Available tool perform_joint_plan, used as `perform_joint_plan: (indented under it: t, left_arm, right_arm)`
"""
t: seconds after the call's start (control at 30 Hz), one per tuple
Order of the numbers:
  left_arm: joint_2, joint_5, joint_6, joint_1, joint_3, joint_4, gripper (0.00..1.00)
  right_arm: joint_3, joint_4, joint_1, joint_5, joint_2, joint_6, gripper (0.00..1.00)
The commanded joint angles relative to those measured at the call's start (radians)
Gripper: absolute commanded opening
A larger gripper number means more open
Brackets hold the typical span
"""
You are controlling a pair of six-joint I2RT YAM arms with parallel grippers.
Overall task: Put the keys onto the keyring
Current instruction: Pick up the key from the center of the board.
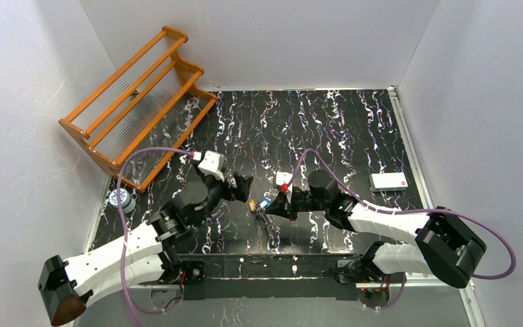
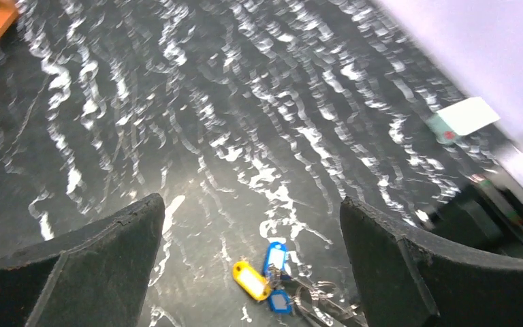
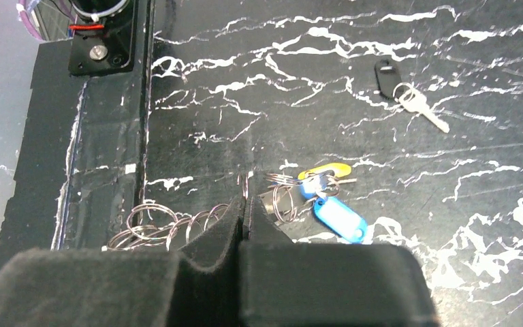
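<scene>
Tightly closed, the right pincer (image 3: 245, 216) pinches a thin loop of the wire keyring (image 3: 151, 225); the blue- and yellow-tagged keys (image 3: 330, 204) lie just beyond its tips. Opposite, the left pincer (image 2: 252, 204) gapes wide, holding nothing, above those keys.

An orange wooden rack (image 1: 136, 102) is standing at the far left corner of the black, white-veined mat (image 1: 340, 129), its long rails running diagonally across that corner. A small round tin (image 1: 120, 199) is sitting at the mat's left edge, near the rack's nearer end. Over on the right, a small white box (image 1: 389, 180) with a red mark is lying flat, well apart from both. Plain white walls (image 1: 279, 41) are closing the mat in on three sides.
</scene>
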State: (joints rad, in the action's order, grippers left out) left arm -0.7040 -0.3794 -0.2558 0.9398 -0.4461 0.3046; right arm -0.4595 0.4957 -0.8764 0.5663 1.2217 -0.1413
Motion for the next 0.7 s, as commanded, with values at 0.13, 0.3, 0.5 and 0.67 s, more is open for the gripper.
perform_joint_plan:
  t: [0.13, 0.3, 0.5, 0.67]
  left_arm:
    - [-0.368, -0.153, -0.23, -0.09, -0.29, -0.508, 0.98]
    - [-0.549, 0.12, -0.364, -0.276, -0.321, -0.574, 0.94]
    - [-0.664, 0.265, -0.424, -0.381, -0.32, -0.543, 0.77]
    - [-0.706, 0.365, -0.452, -0.485, -0.318, -0.493, 0.68]
  right_arm:
    - [-0.035, -0.033, 0.005, 0.009, -0.018, 0.01, 0.01]
    - [-0.045, -0.032, 0.006, 0.017, -0.007, 0.037, 0.01]
    - [-0.072, -0.077, 0.005, 0.015, 0.017, 0.049, 0.01]
    - [-0.104, -0.123, 0.005, 0.046, 0.051, 0.051, 0.01]
